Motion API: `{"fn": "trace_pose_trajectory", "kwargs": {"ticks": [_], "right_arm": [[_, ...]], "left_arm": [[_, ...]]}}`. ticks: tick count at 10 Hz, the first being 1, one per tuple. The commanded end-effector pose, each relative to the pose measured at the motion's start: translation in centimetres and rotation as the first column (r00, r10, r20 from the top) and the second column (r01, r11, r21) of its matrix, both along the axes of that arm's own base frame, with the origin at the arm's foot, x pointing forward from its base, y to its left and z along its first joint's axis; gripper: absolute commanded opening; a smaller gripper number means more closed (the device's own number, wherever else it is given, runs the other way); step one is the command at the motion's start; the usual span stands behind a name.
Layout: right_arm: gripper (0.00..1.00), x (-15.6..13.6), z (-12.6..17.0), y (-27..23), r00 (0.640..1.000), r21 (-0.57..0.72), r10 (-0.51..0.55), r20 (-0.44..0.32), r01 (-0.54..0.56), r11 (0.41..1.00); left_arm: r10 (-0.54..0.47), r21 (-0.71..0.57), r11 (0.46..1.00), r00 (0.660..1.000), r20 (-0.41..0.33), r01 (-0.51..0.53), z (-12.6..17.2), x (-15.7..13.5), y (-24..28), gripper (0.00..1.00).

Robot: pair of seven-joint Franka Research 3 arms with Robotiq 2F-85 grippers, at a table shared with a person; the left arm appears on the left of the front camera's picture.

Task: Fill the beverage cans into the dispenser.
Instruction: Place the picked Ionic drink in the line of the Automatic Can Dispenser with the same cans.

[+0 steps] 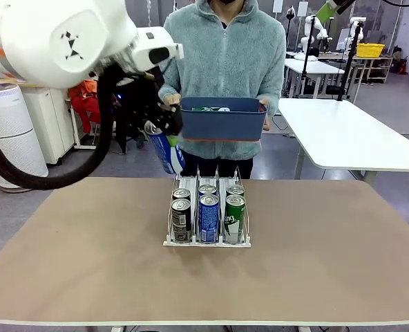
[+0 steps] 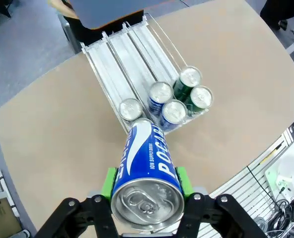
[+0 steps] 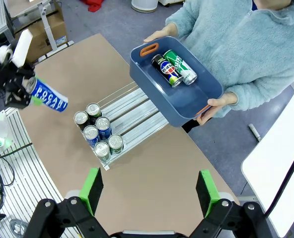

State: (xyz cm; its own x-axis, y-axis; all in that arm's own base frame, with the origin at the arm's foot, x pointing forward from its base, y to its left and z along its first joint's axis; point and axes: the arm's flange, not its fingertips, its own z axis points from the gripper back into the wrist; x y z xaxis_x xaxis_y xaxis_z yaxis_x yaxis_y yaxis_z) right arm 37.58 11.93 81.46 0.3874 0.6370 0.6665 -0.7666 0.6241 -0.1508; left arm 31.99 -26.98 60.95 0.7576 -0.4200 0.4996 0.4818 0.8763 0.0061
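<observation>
1. Front view.
   - The left gripper [image 1: 164, 135] is raised over the far side of the tabletop [image 1: 80, 263], jaws clenched on a blue-and-white can [image 1: 170, 158].
   - The can is tilted, silver top toward the wrist. Its base hangs near the far left corner of the dispenser [image 1: 206, 243].
   - The dispenser is a low white rack with three lanes split by thin wire rails, sitting mid-tabletop.
   - Six cans [image 1: 209, 216] stand upright at its near end, two per lane. The front row is black-grey on the left, blue in the middle and green on the right.
   - A person at the far side holds a dark blue tub [image 1: 222, 123] in both hands.
2. Left wrist view.
   - The can sits between the green pads [image 2: 109, 182], with its top and pull tab facing the camera.
   - The print reads "POCAR…" in large white letters on blue, with "ION SUPPLY DRINK" smaller beside it.
   - Five silver tops show beyond it in the rack.
3. Right wrist view.
   - The right gripper [image 3: 149, 193] is high above the tabletop, jaws released and spread wide with nothing between them.
   - Two cans lie on their sides in the tub: a black can [image 3: 166, 69] with a Pepsi logo and a green can [image 3: 183, 68]. The lettering on the green one is unreadable.
</observation>
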Motion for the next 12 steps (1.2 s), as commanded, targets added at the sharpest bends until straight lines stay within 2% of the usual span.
{"fn": "trace_pose_trajectory", "kwargs": {"ticks": [1,2,3,4,5,6,7,8,10,11,12], "right_arm": [[1.0,-0.1,-0.1,0.0,1.0,-0.006,0.004,-0.001,-0.004,1.0],[1.0,-0.1,-0.1,0.0,1.0,-0.006,0.004,-0.001,-0.004,1.0],[1.0,-0.1,-0.1,0.0,1.0,-0.006,0.004,-0.001,-0.004,1.0],[1.0,-0.1,-0.1,0.0,1.0,-0.006,0.004,-0.001,-0.004,1.0],[1.0,-0.1,-0.1,0.0,1.0,-0.006,0.004,-0.001,-0.004,1.0],[1.0,-0.1,-0.1,0.0,1.0,-0.006,0.004,-0.001,-0.004,1.0],[1.0,-0.1,-0.1,0.0,1.0,-0.006,0.004,-0.001,-0.004,1.0],[1.0,-0.1,-0.1,0.0,1.0,-0.006,0.004,-0.001,-0.004,1.0],[1.0,-0.1,-0.1,0.0,1.0,-0.006,0.004,-0.001,-0.004,1.0],[1.0,-0.1,-0.1,0.0,1.0,-0.006,0.004,-0.001,-0.004,1.0],[1.0,-0.1,-0.1,0.0,1.0,-0.006,0.004,-0.001,-0.004,1.0]], "left_arm": [[-0.004,-0.018,1.0,1.0,0.001,0.004,-1.8,-2.7,-1.6,0.58],[-0.008,-0.031,0.999,1.0,-0.019,0.007,-3.0,-3.6,-3.4,0.58],[-0.052,-0.039,0.998,0.997,-0.061,0.049,-4.3,-3.9,-4.0,0.58],[-0.09,-0.047,0.995,0.993,-0.074,0.086,-5.2,-4.3,-4.2,0.58],[-0.176,-0.124,0.979,0.978,-0.115,0.162,-5.6,-4.6,-5.2,0.58],[-0.245,-0.146,0.963,0.96,-0.137,0.225,-6.0,-4.9,-6.0,0.58],[-0.365,-0.158,0.926,0.921,-0.135,0.344,-5.5,-5.4,-5.3,0.58],[-0.151,-0.07,0.987,0.981,-0.119,0.143,-6.1,-5.2,-6.3,0.58],[-0.151,-0.07,0.987,0.981,-0.119,0.143,-6.1,-5.2,-6.3,0.58],[-0.224,-0.099,0.972,0.965,-0.135,0.212,-6.3,-5.3,-6.6,0.58],[-0.153,-0.039,0.988,0.985,-0.085,0.15,-6.9,-4.8,-7.6,0.58]]}}
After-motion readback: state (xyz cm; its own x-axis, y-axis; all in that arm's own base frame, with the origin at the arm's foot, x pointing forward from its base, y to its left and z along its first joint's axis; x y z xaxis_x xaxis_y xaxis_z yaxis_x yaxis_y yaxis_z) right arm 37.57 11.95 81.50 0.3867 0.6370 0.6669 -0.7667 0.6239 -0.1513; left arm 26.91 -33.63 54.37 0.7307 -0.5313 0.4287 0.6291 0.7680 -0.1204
